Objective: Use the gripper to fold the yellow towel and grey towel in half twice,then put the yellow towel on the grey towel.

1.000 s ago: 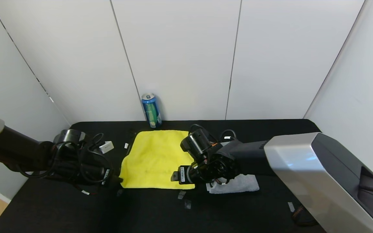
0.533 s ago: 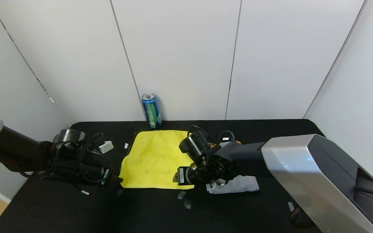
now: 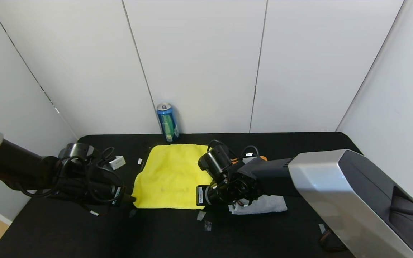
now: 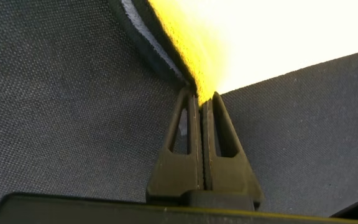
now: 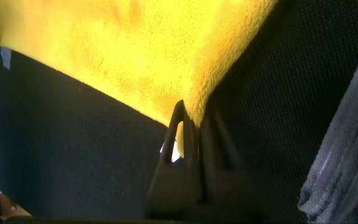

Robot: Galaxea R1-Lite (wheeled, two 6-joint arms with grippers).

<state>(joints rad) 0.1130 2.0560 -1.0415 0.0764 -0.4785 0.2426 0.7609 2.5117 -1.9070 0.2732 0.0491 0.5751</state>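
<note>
The yellow towel (image 3: 169,175) lies spread flat on the black table, in front of a can. My left gripper (image 3: 132,198) is at its near left corner, low over the table. In the left wrist view this gripper (image 4: 202,101) is shut on the yellow towel (image 4: 260,37) corner. My right gripper (image 3: 197,195) is at the near right corner. The right wrist view shows it (image 5: 194,121) shut on the yellow towel (image 5: 123,56) edge. The grey towel (image 3: 264,205) lies folded just right of the yellow one, largely hidden by my right arm; its edge (image 5: 347,155) shows in the right wrist view.
A blue can (image 3: 167,122) stands upright at the back, just behind the yellow towel. A small white box (image 3: 117,163) is part of my left arm. Bits of tape (image 3: 201,215) dot the black table (image 3: 271,236). White walls close in the back and both sides.
My right gripper went from open to shut on the yellow towel's near right corner, and the right arm shifted slightly. The left gripper kept its hold and did not move.
</note>
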